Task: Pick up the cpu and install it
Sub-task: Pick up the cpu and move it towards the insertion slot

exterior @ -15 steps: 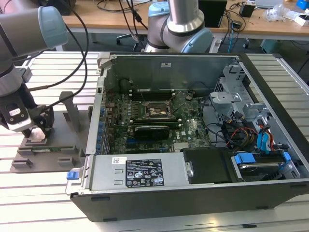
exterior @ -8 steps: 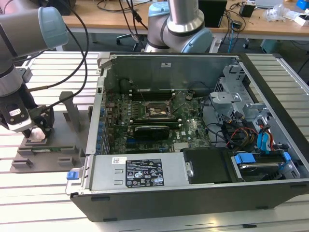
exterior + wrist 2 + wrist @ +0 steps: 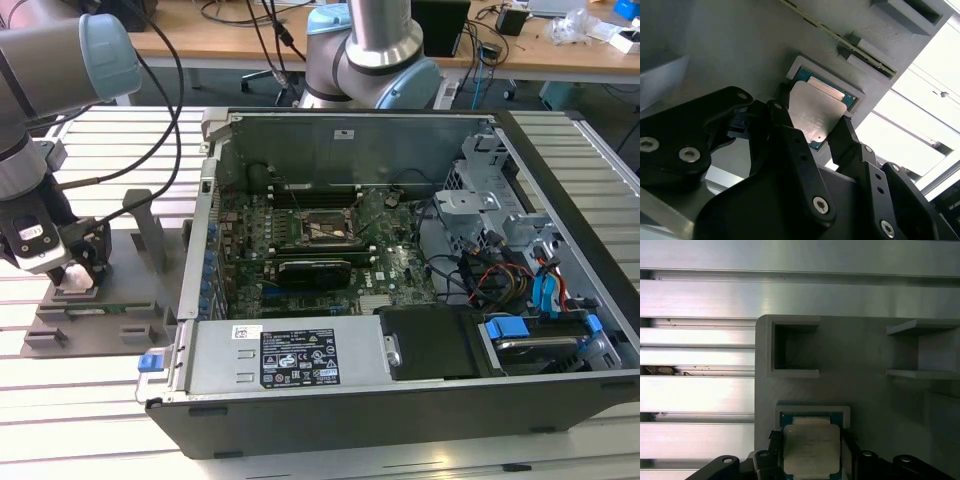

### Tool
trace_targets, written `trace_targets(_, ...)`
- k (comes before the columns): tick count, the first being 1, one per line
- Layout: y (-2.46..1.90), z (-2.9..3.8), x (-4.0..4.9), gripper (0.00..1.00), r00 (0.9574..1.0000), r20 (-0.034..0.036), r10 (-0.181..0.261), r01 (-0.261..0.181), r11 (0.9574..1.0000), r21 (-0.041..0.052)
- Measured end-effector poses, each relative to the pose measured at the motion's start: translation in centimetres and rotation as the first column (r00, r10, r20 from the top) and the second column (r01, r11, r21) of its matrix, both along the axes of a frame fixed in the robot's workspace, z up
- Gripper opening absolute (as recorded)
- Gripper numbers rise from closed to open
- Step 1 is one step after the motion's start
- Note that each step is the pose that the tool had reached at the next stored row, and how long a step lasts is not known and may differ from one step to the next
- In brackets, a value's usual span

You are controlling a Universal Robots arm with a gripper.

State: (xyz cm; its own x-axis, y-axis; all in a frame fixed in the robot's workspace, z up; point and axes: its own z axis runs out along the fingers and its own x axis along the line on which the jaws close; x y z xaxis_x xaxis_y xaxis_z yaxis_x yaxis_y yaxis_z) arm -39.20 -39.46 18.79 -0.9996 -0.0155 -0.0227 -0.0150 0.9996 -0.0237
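Note:
The cpu [image 3: 815,112], a small square chip with a pale silver top and green edges, sits at a raised square nest on the grey fixture plate [image 3: 865,390]. In both wrist views my gripper [image 3: 812,122] has a black finger [image 3: 782,120] against each of two opposite sides of the chip, shut on it. The cpu [image 3: 811,450] lies level with the nest's rim. In the exterior view my gripper [image 3: 75,275] hangs low over the fixture [image 3: 100,310], at that view's left of the open computer case [image 3: 400,250]. The dark socket frame [image 3: 320,228] is on the motherboard inside the case.
A long black graphics card [image 3: 315,270] lies just in front of the socket. Cables and drive bays [image 3: 520,280] fill the case's right part. The fixture has upright brackets [image 3: 150,235] and open pockets [image 3: 790,352]. A second arm's base [image 3: 375,55] stands behind the case. The ribbed metal table [image 3: 695,390] surrounds everything.

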Motion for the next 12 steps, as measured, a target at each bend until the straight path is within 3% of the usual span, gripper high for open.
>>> trace_targets(10, -0.01, 0.04, 0.00, 0.55, 1.0000, 0.0001, 0.000, 0.000, 1.0000, 0.0000)
trace_targets(12, -0.01, 0.54, 0.00, 0.55, 1.0000, 0.0000, 0.000, 0.000, 1.0000, -0.0001)
